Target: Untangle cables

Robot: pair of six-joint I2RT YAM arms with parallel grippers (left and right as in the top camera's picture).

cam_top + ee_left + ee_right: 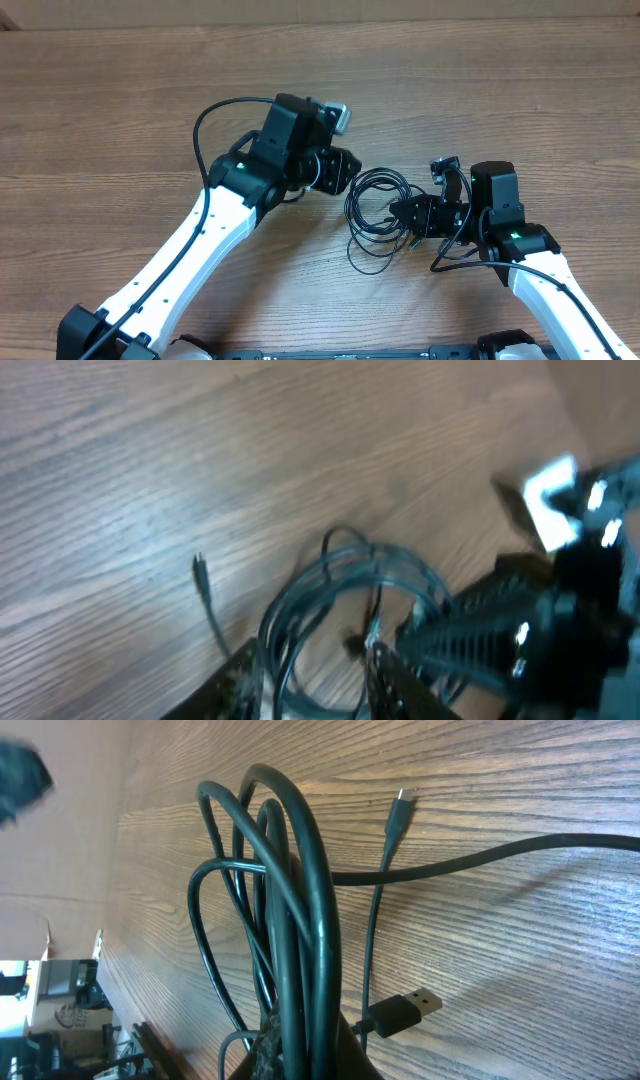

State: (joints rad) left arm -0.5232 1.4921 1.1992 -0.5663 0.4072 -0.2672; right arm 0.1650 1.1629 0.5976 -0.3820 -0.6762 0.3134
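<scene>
1. Two grippers are close to one bundle of cables [372, 205], which lies in loose black loops on the wooden table [120, 100], between the two arms and a little nearer to the right one.
2. The right gripper [410, 213] touches the right side of the bundle. In its wrist view several loops run down together into the dark gap between its fingers, so the jaws are closed on the cables.
3. The same view shows a USB plug [412, 1007] lying on the wood just beside the gripped loops, and a small plug tip [397, 808] farther away, at the end of a thin cord.
4. One cord leaves the bundle and runs across the table to the edge of that view.
5. The left gripper [340, 170] is just beside the upper left edge of the loops. I cannot tell if it touches them.
6. The left wrist view is blurred, so I cannot tell how far the left jaws are open. It shows the loops and one free cord end with a small tip, apart from the bundle.
</scene>
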